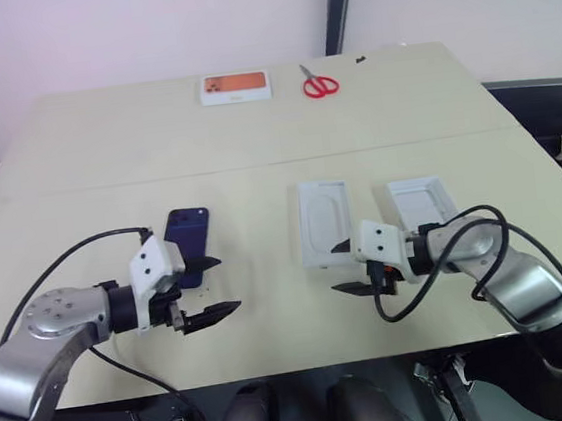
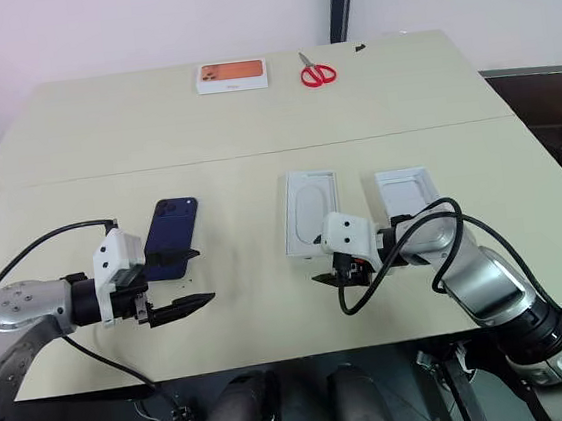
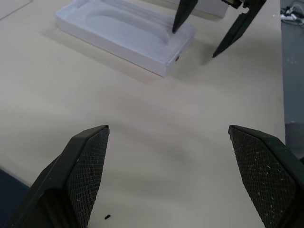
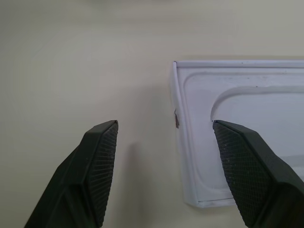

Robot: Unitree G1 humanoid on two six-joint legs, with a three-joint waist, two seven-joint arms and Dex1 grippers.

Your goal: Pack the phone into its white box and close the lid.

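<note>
Both grippers [image 1: 201, 290] [image 1: 345, 268] low, spread, empty.

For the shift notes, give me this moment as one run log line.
phone: on table, unpacked | left gripper: jaws open, empty, beside phone | right gripper: jaws open, empty, at white tray near edge | second tray: behind right arm

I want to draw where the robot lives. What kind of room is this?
Probably an office or a lab workroom, though I can't be sure. There's a big plain beige table against bare pale walls, red scissors lying on it, and phone packaging set out, like the white box with an orange picture.
</note>
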